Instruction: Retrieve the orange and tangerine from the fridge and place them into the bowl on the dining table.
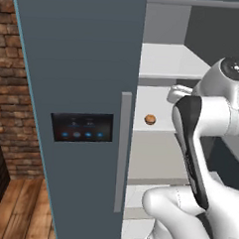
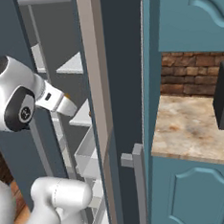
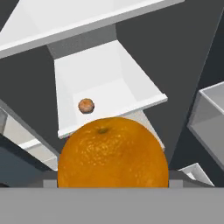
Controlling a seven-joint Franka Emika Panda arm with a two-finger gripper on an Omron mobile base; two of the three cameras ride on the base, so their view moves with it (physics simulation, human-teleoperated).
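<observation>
In your hand view the orange [image 3: 113, 153] sits big at the bottom centre, right at the gripper [image 3: 113, 183], its stem dimple turned up toward the top of the frame. Dark bits of the gripper peek out at the fruit's lower left and lower right, so the jaws look closed against the orange, pinching it between them, though the fingertips themselves are hidden behind the fruit. Above and a little left of the orange, well apart from it, the tangerine [image 3: 86, 105] lies on a white shelf [image 3: 109, 87] inside the fridge [image 3: 183, 52]. In your left base view the same tangerine [image 1: 150, 119] shows at mid-frame, on a white shelf just right of the fridge door's [image 1: 79, 65] long grey handle [image 1: 123, 151]; the black panel [image 1: 82, 127] with blue lights sits on that door, left of centre. The arm [image 1: 199, 145] fills the right side there. In your right base view the arm [image 2: 17, 100] reaches from the left edge into the open fridge, toward the shelves.
</observation>
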